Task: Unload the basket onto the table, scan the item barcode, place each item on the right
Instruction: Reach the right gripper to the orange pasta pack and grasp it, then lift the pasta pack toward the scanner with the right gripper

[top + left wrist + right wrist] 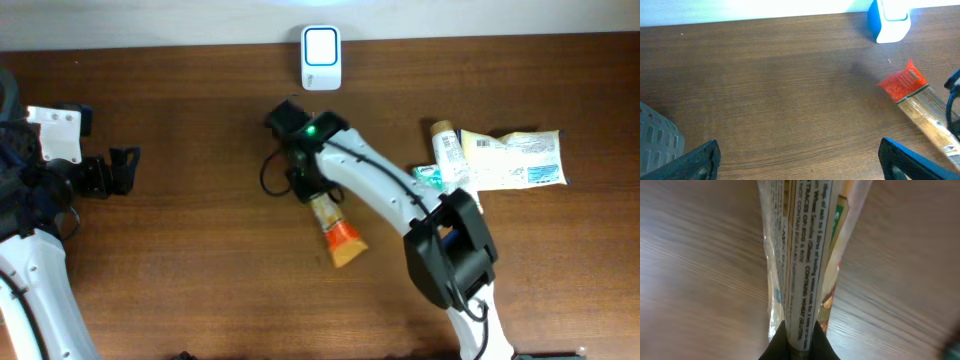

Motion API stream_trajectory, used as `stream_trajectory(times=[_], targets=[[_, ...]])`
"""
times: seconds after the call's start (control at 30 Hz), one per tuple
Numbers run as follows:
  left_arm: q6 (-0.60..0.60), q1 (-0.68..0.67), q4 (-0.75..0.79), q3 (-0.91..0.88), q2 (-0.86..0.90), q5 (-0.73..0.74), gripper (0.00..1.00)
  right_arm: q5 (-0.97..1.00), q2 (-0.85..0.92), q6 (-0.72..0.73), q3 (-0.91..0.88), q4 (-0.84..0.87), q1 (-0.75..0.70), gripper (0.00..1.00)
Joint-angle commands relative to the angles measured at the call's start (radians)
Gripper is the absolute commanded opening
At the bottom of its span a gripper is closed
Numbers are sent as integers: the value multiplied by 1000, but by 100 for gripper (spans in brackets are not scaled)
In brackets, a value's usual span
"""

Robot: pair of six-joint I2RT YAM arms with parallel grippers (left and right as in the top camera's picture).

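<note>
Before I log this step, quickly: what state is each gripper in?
Left gripper: open, holding nothing.
Right gripper: shut on the orange-ended packet.

The desk (180, 260) is dark brown wood, its grain running side to side. Well off to the right of the right fingers (300, 186), near the desk's right end, three goods lie together. A white tube (453, 158) points its pale yellow cap toward the far edge. A flat white pouch (518, 160) with blue print lies against the tube's right side. A small green-and-white sachet (428, 178) sits at the tube's near left, partly hidden. A pale surface (150, 20) runs along beyond the desk's far edge.
</note>
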Motion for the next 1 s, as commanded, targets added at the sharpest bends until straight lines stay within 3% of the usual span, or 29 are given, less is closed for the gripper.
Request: stream_trajectory(times=[0.0,0.13,0.23,0.43,0.57,0.67,0.97], targets=[[16,3,2,8,-2,14,99,222,24,-24,32,-8,86,4],[16,3,2,8,-1,14,99,149,86,-26,32,-10,177,16],[16,3,2,8,-1,14,99,58,86,-108,43,-15,227,55],[16,3,2,8,-1,14,99,-1,86,-156,99,-96,148,87],[16,3,2,8,-1,14,99,-4,86,-156,136,-102,75,90],[16,3,2,8,-1,14,99,-126,86,-182,136,-107,85,89],[16,3,2,8,-1,14,99,-181,122,-126,106,-46,182,69]])
